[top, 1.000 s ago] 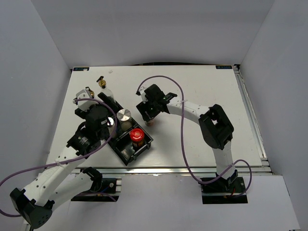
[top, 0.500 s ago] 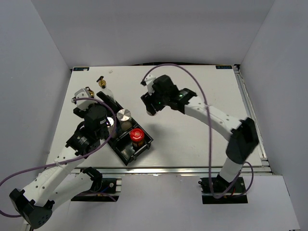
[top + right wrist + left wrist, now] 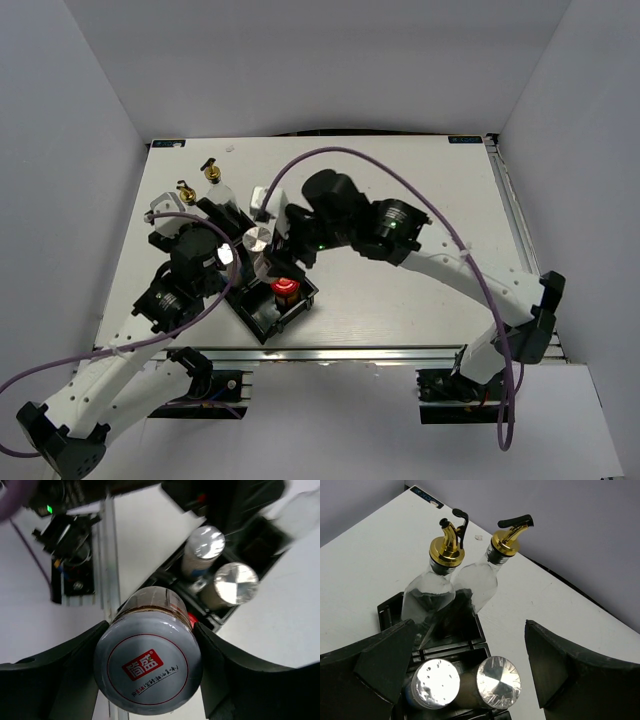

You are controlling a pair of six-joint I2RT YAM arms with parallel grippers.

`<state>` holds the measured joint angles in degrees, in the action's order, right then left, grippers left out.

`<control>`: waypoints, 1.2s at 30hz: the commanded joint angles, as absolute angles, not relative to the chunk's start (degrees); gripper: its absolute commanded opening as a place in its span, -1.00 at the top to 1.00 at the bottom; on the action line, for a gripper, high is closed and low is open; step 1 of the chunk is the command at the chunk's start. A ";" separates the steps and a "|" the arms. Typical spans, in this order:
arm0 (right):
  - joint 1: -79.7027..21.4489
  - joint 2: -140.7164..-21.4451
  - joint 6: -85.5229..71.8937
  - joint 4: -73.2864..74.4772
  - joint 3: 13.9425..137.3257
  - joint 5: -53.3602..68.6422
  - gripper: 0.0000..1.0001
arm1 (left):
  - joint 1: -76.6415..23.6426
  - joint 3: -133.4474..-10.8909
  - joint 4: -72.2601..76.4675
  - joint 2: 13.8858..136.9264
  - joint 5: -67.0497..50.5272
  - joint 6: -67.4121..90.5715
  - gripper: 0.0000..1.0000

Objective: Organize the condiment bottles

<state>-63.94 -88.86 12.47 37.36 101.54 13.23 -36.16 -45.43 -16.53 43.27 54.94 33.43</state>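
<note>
Two tall clear bottles with gold spouts (image 3: 445, 550) (image 3: 507, 537) stand at the far end of the black tray (image 3: 470, 625). Two silver-lidded jars (image 3: 436, 684) (image 3: 498, 676) sit in it, below my open, empty left gripper (image 3: 469, 635). My right gripper (image 3: 148, 665) is shut on a short jar with a pale grey-purple lid and red logo (image 3: 150, 645), held above the tray beside the red-lidded jar (image 3: 285, 290). From above, the tall bottles (image 3: 212, 172) (image 3: 185, 187) and both silver lids (image 3: 256, 240) show, and the right gripper (image 3: 278, 245) partly hides the held jar.
The tray (image 3: 262, 320) lies diagonally at the front left, close to the table's front rail (image 3: 330, 353). The two arms crowd together over it. Grey walls enclose the white table (image 3: 420, 180). Purple cables loop above both arms.
My right arm has lifted the jar from the table's middle and swung it left, over the tray's near end. My left gripper has drawn back slightly and stays open.
</note>
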 commanded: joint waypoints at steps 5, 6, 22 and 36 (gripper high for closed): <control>-68.55 -95.71 17.14 40.96 108.89 21.17 0.86 | -36.04 -44.82 -20.03 40.34 59.41 35.15 -0.97; -68.90 -96.84 17.40 40.78 109.07 22.49 0.86 | -36.04 -44.82 -20.30 40.17 60.28 35.16 -0.96; -70.93 -105.99 17.23 37.36 106.18 22.06 0.91 | -36.04 -43.68 -20.65 38.23 59.24 34.98 -0.96; -71.28 -114.17 14.59 32.79 103.72 9.33 0.89 | -36.04 -43.07 -20.83 37.53 60.64 34.89 -0.96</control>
